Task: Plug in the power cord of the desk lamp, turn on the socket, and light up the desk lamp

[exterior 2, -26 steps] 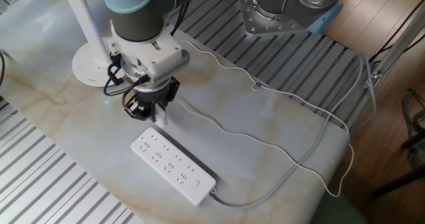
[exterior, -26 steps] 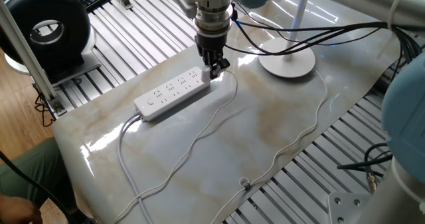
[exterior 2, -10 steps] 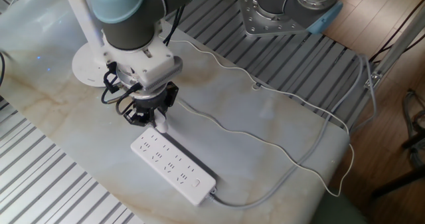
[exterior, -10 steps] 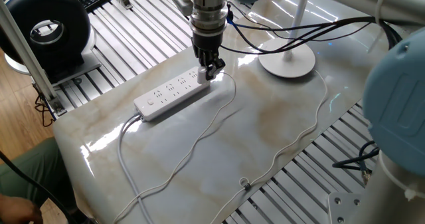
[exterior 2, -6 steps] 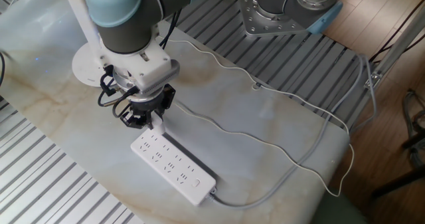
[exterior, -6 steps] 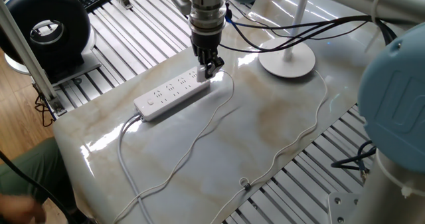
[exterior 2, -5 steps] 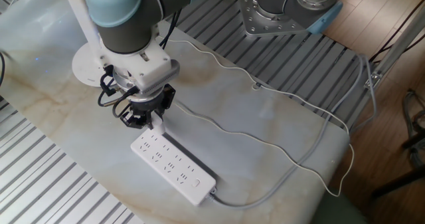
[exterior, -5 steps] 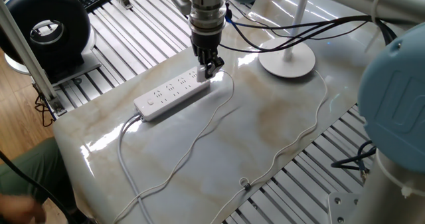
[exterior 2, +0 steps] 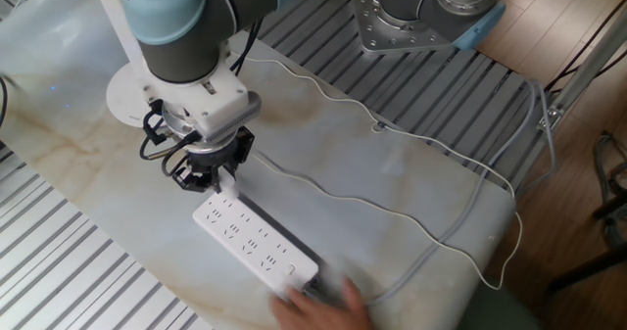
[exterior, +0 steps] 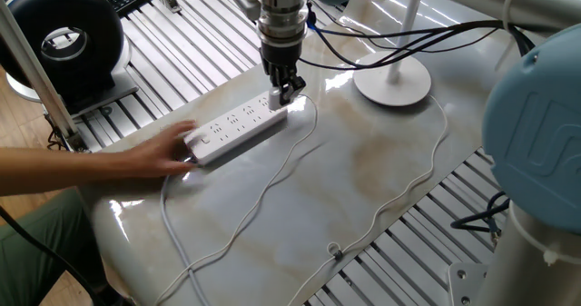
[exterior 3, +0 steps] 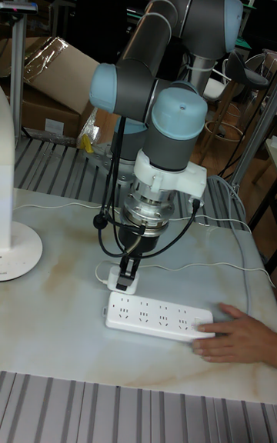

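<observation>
White plastic plug on the power cord [exterior 3: 121, 280] sits pinched in my gripper [exterior: 284, 92], poised at the socket [exterior: 238, 125]'s far end, near the desk lamp [exterior: 392, 82]. It looks light and rigid; I'd grip its flat sides. A person's hand [exterior 3: 235, 337] steadies the strip on the glossy marble table [exterior: 363, 179], probably slippery, amid lab clutter.

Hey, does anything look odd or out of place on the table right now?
Yes. A person's hand rests on the button end of the socket, inside the robot's workspace, while the robot's hand holds the plug at the strip's opposite end. Nothing looks spilled or damaged.
</observation>
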### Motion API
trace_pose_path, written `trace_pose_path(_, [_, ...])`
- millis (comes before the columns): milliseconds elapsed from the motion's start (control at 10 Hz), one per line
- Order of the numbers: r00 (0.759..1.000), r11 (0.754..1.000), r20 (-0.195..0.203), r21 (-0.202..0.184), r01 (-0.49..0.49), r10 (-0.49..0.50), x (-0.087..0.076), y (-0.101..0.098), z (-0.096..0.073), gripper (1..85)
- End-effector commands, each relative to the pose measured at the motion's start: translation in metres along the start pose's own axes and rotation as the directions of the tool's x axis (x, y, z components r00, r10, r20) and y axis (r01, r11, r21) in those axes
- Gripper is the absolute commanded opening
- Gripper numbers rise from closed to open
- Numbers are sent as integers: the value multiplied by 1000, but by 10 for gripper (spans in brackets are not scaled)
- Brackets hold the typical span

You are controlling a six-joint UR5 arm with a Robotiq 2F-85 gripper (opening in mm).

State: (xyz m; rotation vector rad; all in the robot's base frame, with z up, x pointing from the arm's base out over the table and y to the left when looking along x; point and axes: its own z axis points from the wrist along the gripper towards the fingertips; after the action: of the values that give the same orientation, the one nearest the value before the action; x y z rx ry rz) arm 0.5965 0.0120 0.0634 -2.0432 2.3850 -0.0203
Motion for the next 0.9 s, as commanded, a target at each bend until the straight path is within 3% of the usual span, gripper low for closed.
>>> trace_pose_path(0, [1000, 1000, 10, 2, 8, -8, -3, -1, 1, 10])
trace_pose_path(800, [1000, 1000, 5, 9, 29, -29, -5, 0, 8, 10])
